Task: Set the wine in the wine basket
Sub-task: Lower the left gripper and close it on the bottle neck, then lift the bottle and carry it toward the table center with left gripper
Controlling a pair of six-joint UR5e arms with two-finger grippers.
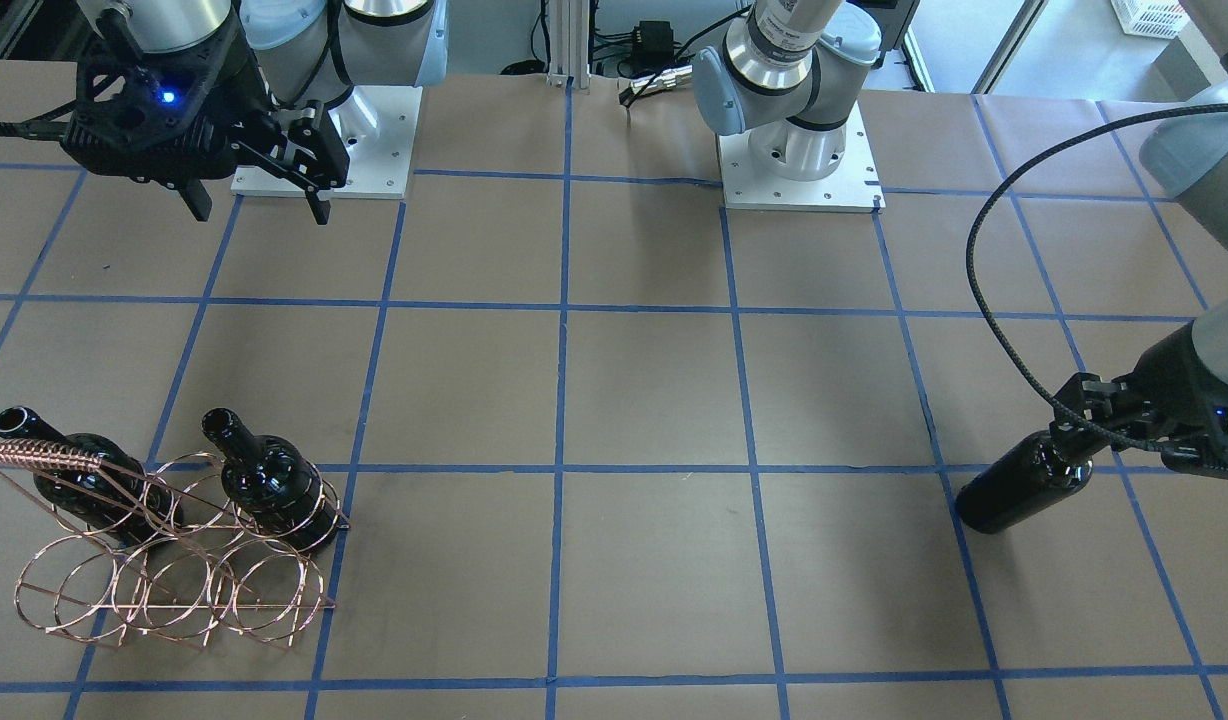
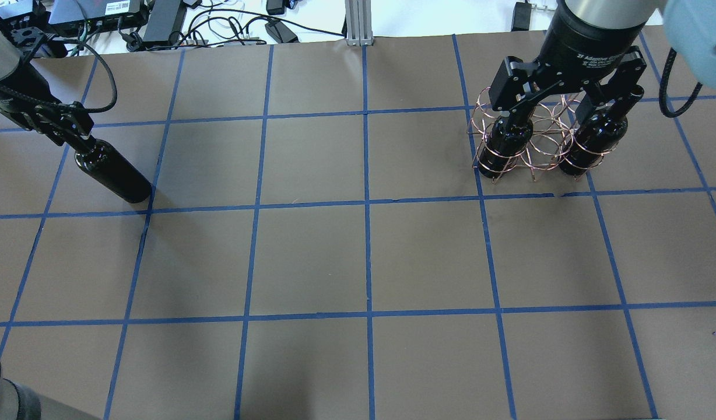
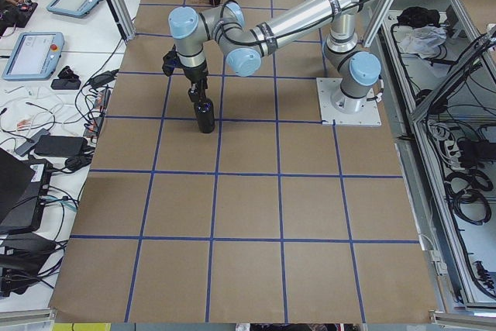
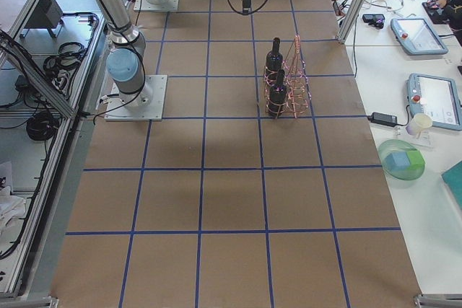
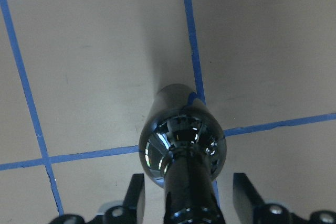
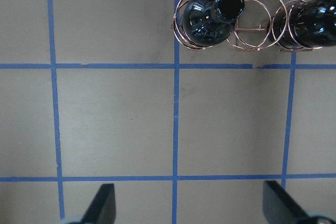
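A dark glass wine bottle [image 1: 1024, 490] stands upright on the table at the robot's far left; it also shows in the overhead view [image 2: 113, 172] and the left wrist view [image 5: 181, 129]. My left gripper [image 1: 1084, 405] [image 5: 189, 182] is open, its fingers [image 5: 135, 198] on either side of the bottle's neck with gaps. The copper wire wine basket [image 1: 174, 580] [image 2: 533, 146] holds two more bottles [image 1: 274, 480] [image 1: 84, 480] upright in its outer rings. My right gripper [image 1: 259, 205] [image 2: 562, 99] hangs open and empty high above the basket [image 6: 252, 24].
The table is brown paper with a blue tape grid. The arm bases [image 1: 799, 150] stand on white plates at the robot's edge. The left arm's cable [image 1: 984, 300] loops over the table. Benches with tablets line the operators' side [image 4: 426, 99].
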